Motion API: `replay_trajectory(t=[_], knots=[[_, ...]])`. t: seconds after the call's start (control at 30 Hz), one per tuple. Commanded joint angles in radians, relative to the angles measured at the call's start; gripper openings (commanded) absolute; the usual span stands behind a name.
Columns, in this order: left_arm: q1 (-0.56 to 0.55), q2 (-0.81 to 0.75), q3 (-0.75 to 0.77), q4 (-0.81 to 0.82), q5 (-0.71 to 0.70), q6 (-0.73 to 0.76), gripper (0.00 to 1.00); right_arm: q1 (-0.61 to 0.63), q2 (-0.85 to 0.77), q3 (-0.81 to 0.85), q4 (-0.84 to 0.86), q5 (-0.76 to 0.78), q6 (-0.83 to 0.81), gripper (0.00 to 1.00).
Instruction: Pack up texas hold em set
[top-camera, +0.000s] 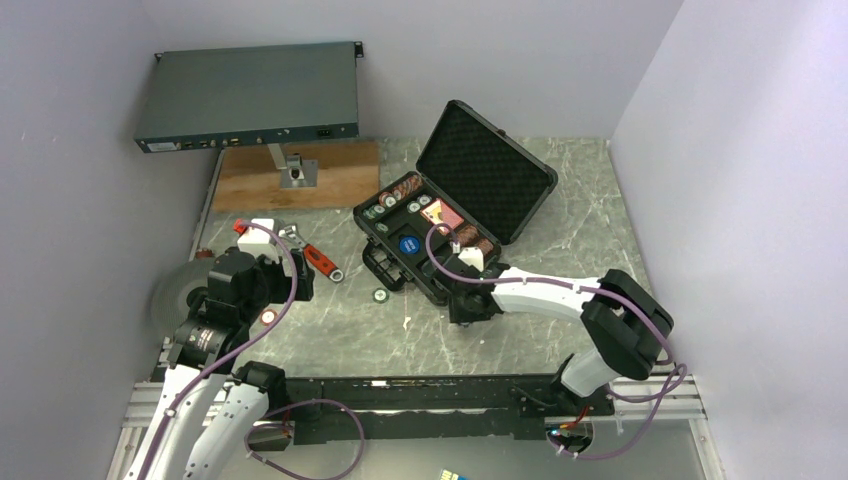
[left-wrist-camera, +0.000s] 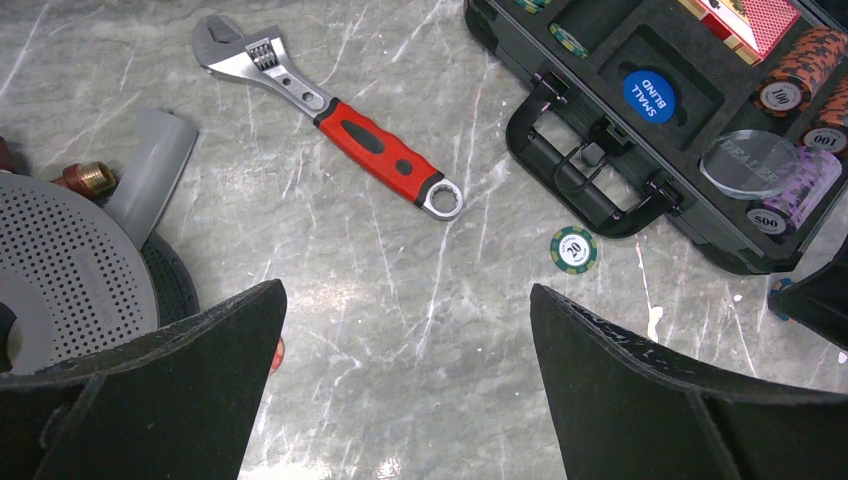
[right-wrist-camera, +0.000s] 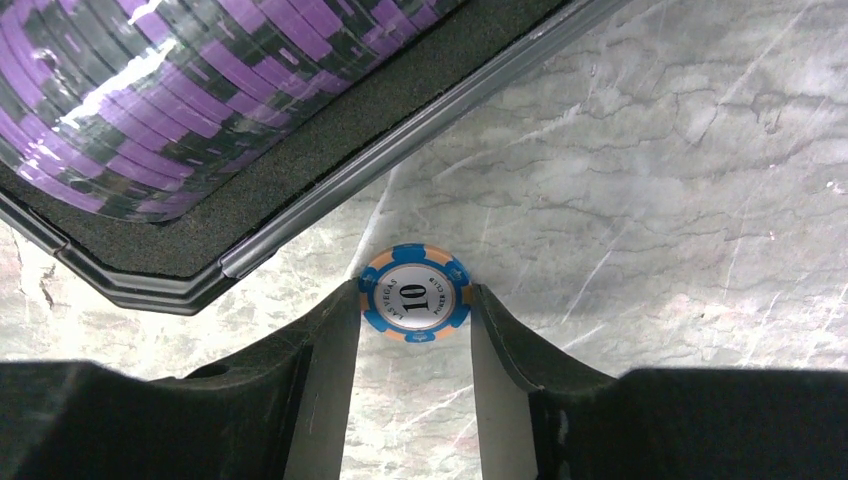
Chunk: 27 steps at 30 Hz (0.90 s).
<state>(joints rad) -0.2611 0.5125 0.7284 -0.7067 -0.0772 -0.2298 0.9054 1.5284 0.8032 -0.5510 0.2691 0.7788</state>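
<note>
- The right claw (right-wrist-camera: 415, 305) is pressed down at the table (right-wrist-camera: 650, 150), its two fingers clamped against opposite edges of a blue 10 chip (right-wrist-camera: 414, 294) lying flat.
- This chip sits just outside the near-right corner of the open case (right-wrist-camera: 300, 215), which stands mid-table with its lid toward the far edge.
- The left claw (left-wrist-camera: 405, 320) hangs spread wide and empty near the left edge, above bare marble.
- A green 20 chip (left-wrist-camera: 574, 249) lies loose beside the case handle, apart from the wrench (left-wrist-camera: 380, 152).
- Risk: the grip is only on a thin rim, so the chip may pop out or flip when lifted.
- Risk: the case wall is just beside the fingers, and a careless lift could knock it and shift the stacked chips.
</note>
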Motion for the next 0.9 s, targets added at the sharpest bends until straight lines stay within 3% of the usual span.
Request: replay_trajectory(t=[0.0,0.7,0.8,0.87], knots=[[0.005,0.000,0.008,0.026,-0.009,0.005,0.99,0.020,0.013,-0.022,-0.127,-0.031,0.019,0.30],[0.005,-0.004,0.008,0.026,-0.008,0.003,0.99,0.019,-0.107,0.173,-0.309,0.040,-0.007,0.31],[0.005,-0.004,0.008,0.026,-0.008,0.003,0.99,0.020,-0.107,0.177,-0.289,0.022,-0.024,0.35],[0.005,-0.006,0.008,0.026,-0.008,0.003,0.99,0.020,-0.114,0.157,-0.246,-0.016,-0.029,0.43]])
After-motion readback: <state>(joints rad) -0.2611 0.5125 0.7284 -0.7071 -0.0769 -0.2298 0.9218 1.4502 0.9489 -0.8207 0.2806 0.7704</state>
